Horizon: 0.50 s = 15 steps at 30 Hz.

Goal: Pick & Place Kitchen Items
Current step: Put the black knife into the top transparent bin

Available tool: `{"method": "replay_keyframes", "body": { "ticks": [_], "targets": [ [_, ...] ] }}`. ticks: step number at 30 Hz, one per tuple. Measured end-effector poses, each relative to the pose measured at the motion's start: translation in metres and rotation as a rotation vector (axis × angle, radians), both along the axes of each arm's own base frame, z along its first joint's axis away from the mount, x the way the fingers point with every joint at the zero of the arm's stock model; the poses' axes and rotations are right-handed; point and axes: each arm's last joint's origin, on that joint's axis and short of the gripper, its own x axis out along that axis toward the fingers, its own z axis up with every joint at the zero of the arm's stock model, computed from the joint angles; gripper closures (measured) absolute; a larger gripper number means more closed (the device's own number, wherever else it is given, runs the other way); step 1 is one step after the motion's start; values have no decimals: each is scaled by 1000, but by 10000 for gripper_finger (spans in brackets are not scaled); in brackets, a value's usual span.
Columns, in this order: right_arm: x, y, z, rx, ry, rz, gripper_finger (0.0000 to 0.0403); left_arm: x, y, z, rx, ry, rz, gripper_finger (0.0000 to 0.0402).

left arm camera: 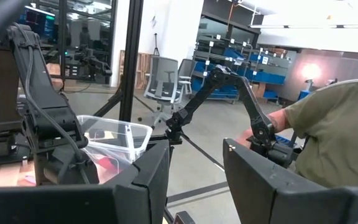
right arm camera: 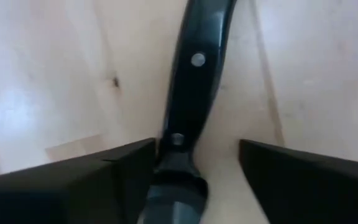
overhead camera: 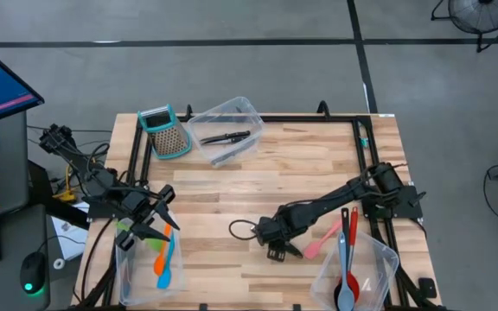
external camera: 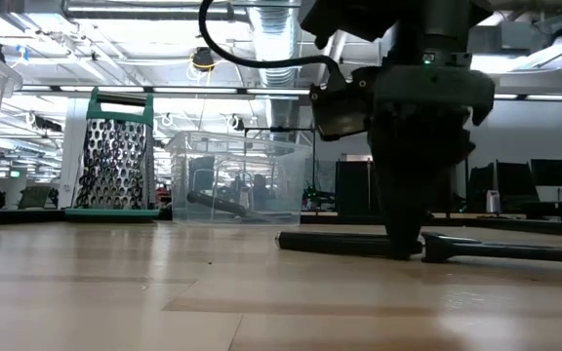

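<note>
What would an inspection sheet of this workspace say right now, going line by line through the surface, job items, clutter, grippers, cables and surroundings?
Surface: wooden table, bare in the middle.
Job's things: black-handled utensil lying flat on the wood; blue spatula and orange spatula in the left tub; grey spoon and red spoon in the right tub; pink spatula beside it; dark utensils in the far tub.
Clutter: box grater upright at the far edge.
Grippers: right gripper open, low astride the black handle; left gripper open above the left tub.
Cables: black loop by the right wrist.
Surroundings: a person beyond the table; a fan on the floor.
</note>
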Motion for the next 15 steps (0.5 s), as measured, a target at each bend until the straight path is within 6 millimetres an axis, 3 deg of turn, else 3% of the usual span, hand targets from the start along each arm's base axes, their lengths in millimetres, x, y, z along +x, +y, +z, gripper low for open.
{"method": "replay_keyframes", "body": {
  "ticks": [7,15],
  "targets": [
    [-1,-1,-1,-41,-4,-8,338,0,0,0,0,0,0,270],
    [1,-4,-1,-69,-20,-13,343,0,0,0,-3,1,1,270]
  ]
}}
